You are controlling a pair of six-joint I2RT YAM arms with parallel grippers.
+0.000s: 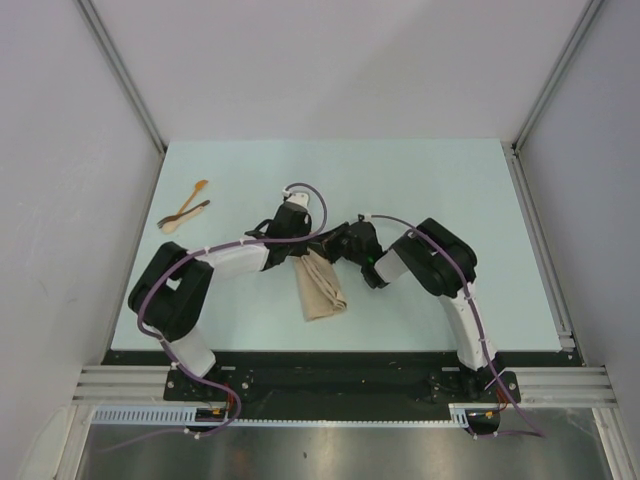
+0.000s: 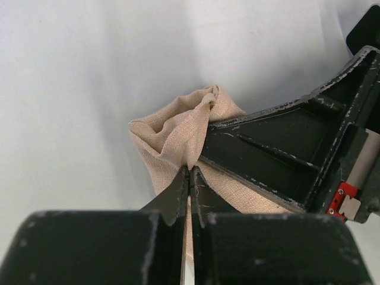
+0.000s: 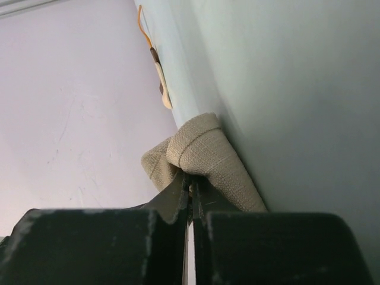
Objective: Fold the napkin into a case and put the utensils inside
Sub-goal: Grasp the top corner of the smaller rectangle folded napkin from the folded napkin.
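Observation:
The beige napkin (image 1: 321, 290) lies folded into a narrow strip, the case, in the middle of the table with its far end lifted. My left gripper (image 1: 302, 254) is shut on that far end's cloth (image 2: 172, 133), the jaws pinching a fold (image 2: 190, 170). From the right, my right gripper (image 1: 327, 250) is shut on the same end, a rolled edge of the napkin (image 3: 202, 148) bulging over its tips (image 3: 191, 181). The utensils (image 1: 184, 209), a light wooden spoon and a darker piece, lie crossed at the far left, also seen in the right wrist view (image 3: 160, 83).
Both arms meet over the table's middle, with the right gripper's finger (image 2: 279, 148) close beside the left gripper's tips. Grey walls enclose the pale table (image 1: 450, 190) on three sides. A metal rail (image 1: 340, 380) runs along the near edge.

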